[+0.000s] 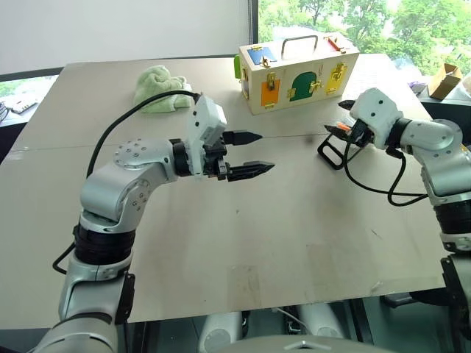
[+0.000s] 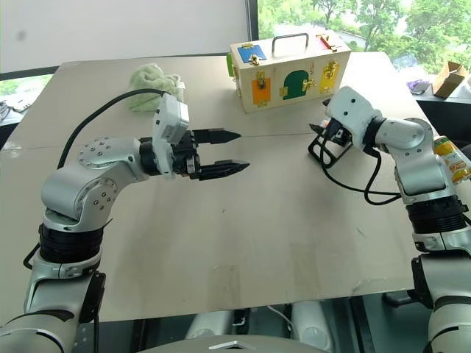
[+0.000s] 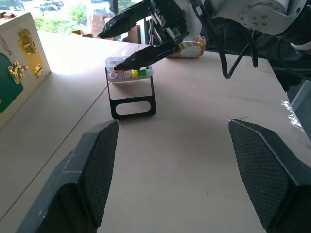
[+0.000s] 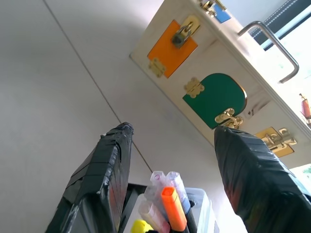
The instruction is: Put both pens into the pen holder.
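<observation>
Where seen from the head: broad pale grey table (image 1: 221,243) under both arms.
Left gripper (image 1: 254,153): raised over the table's middle, two black fingers spread wide apart, clamped on nothing.
Right gripper (image 3: 124,46): poised at the pen holder; fingers parted, one tip down at the holder's open top, the other raised above it, gripping nothing.
Pen holder (image 3: 129,74): small clear plastic box on a black loop frame, standing on the table's right side, near the front of the wooden box.
Holder contents: coloured marker ends in a row, pink, red, yellow and green among them; from the right wrist, an orange-tipped marker (image 4: 173,208) between clear-capped ones.
Two pens of the task: cannot be told apart from the markers packed in the holder.
Wooden box (image 1: 298,73): pale wood with a metal handle, brass latches, and orange, green, blue and yellow doors; at the table's far side.
Green cloth (image 1: 158,88): crumpled pale green towel, far left part of the table, well apart from the holder.
Yellow can (image 3: 192,46): lying near the table's edge beyond the holder.
</observation>
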Motion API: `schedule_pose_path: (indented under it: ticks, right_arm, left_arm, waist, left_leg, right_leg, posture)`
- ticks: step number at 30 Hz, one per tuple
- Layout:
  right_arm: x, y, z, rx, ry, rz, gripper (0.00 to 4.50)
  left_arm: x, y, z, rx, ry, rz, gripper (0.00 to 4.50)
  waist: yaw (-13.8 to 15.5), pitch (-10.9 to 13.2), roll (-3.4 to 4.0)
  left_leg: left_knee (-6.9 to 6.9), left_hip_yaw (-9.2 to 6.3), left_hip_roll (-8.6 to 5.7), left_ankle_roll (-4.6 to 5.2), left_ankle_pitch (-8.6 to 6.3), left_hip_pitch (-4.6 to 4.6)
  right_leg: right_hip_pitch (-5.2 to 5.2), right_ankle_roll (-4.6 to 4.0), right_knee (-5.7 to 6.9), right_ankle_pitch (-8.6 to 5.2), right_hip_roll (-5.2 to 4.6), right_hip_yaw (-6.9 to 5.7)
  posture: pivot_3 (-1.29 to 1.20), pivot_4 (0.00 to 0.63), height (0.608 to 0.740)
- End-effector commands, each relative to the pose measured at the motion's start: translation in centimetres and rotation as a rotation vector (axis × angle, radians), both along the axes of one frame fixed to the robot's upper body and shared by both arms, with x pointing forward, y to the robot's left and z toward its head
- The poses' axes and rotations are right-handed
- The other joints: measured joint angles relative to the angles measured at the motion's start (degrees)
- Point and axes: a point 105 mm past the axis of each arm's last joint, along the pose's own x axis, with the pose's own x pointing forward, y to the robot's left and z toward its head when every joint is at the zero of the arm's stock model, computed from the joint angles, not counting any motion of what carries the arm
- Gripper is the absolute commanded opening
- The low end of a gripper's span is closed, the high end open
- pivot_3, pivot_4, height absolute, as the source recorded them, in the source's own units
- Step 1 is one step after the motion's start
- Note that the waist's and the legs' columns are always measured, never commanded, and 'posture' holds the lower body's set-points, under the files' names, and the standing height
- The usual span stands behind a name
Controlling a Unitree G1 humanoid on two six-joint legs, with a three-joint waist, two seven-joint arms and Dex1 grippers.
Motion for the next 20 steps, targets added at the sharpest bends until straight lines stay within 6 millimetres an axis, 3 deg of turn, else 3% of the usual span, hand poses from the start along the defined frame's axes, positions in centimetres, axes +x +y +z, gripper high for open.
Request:
schedule_pose_path:
  ticks: [1, 4, 6, 9, 13, 16, 20]
  right_arm:
    - [-1.3, 0.7, 3.2, 0.176, -0.050, 0.070, 2.98]
    - [-2.5, 0.9, 2.0, 0.353, 0.062, 0.134, 2.98]
    - [-3.3, 0.3, 0.0, 0.346, 0.135, 0.134, 2.98]
    - [-4.9, -0.5, -3.8, 0.358, 0.279, 0.143, 2.98]
    - [-6.9, -0.8, -8.0, 0.345, 0.419, 0.156, 2.98]
    - [-7.3, -0.9, -10.6, 0.341, 0.442, 0.151, 2.98]
    - [-7.0, -1.1, -12.1, 0.280, 0.437, 0.143, 2.98]
  left_arm:
    - [0.3, 0.6, 0.0, 0.008, -0.057, 0.063, 3.70]
    - [0.6, 1.7, -1.4, 0.004, -0.063, 0.161, 3.70]
    - [0.3, 2.8, -3.3, 0.036, -0.023, 0.231, 3.70]
    - [-1.7, 4.6, -6.5, 0.084, 0.052, 0.329, 3.70]
    - [-3.5, 6.3, -8.1, 0.078, 0.104, 0.421, 3.70]
    - [-4.1, 8.3, -10.1, 0.079, 0.147, 0.512, 3.70]
    - [-4.4, 9.6, -11.3, 0.062, 0.158, 0.561, 3.70]
  waist:
    - [-0.1, 0.0, 0.00]
    - [0.0, 0.0, 0.00]
    - [0.1, 0.0, 0.00]
    - [0.2, 0.0, 0.01]
    - [0.4, 0.0, 0.06]
    - [0.2, -0.1, 0.14]
    - [0.0, -0.1, 0.15]
  left_leg:
    - [0.00, 0.00, 0.00, 0.00, 0.00, 0.00]
    - [-0.05, 0.00, 0.02, -0.01, 0.00, 0.03]
    - [-0.08, -0.01, 0.02, 0.00, 0.00, 0.03]
    - [-0.10, 0.00, 0.02, 0.03, -0.02, -0.01]
    - [-0.22, -0.01, 0.02, 0.05, -0.04, 0.01]
    - [-0.22, -0.02, 0.02, 0.05, -0.04, 0.20]
    - [-0.21, -0.01, 0.02, 0.05, -0.04, 0.30]
  right_leg:
    - [0.00, 0.00, 0.00, 0.00, 0.00, 0.00]
    - [0.00, 0.00, 0.01, 0.00, 0.01, 0.00]
    - [0.02, 0.00, -0.04, 0.00, 0.01, 0.00]
    - [0.04, 0.00, -0.17, 0.01, -0.06, 0.00]
    - [0.05, 0.00, -0.26, 0.00, -0.10, -0.03]
    - [0.17, -0.01, -0.13, 0.01, -0.12, -0.03]
    - [0.18, -0.03, 0.03, 0.00, -0.13, 0.00]
  posture:
    - [0.00, 0.150, 0.740]
    - [0.00, 0.150, 0.740]
    - [0.00, 0.150, 0.740]
    - [0.00, 0.150, 0.740]
    - [0.00, 0.150, 0.740]
    - [0.00, 0.150, 0.740]
    - [0.00, 0.150, 0.740]
